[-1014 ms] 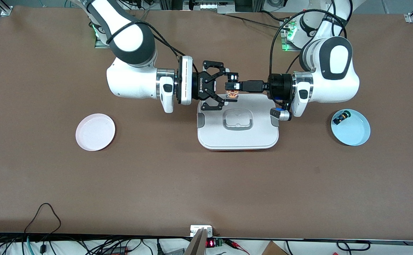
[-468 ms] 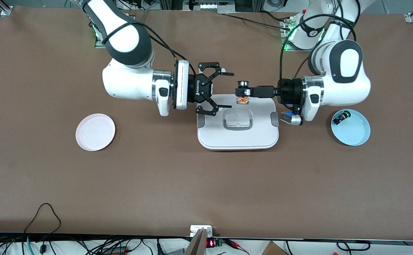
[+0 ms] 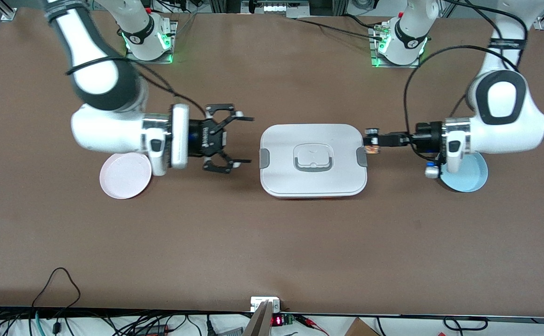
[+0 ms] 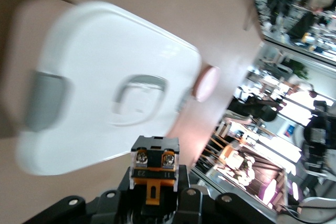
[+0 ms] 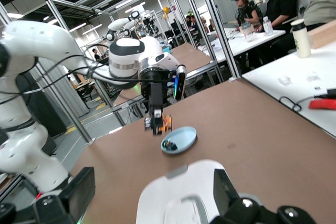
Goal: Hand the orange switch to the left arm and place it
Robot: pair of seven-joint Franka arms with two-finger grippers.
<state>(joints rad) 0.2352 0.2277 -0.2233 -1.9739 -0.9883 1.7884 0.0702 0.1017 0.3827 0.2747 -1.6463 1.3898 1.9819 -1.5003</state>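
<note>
Pinching the orange switch [image 3: 372,142], black-bodied with orange band and screw terminals, the left gripper [image 3: 373,140] hangs beside the box [image 3: 313,179]; right gripper [image 3: 244,140] spread.

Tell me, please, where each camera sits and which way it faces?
Front view: high across the table, facing both arms; left end effector grips the orange switch beside the box, right end effector open.
Left wrist view: on that wrist, facing switch and box.
Right wrist view: facing the left arm over the box.
All share the box.
</note>
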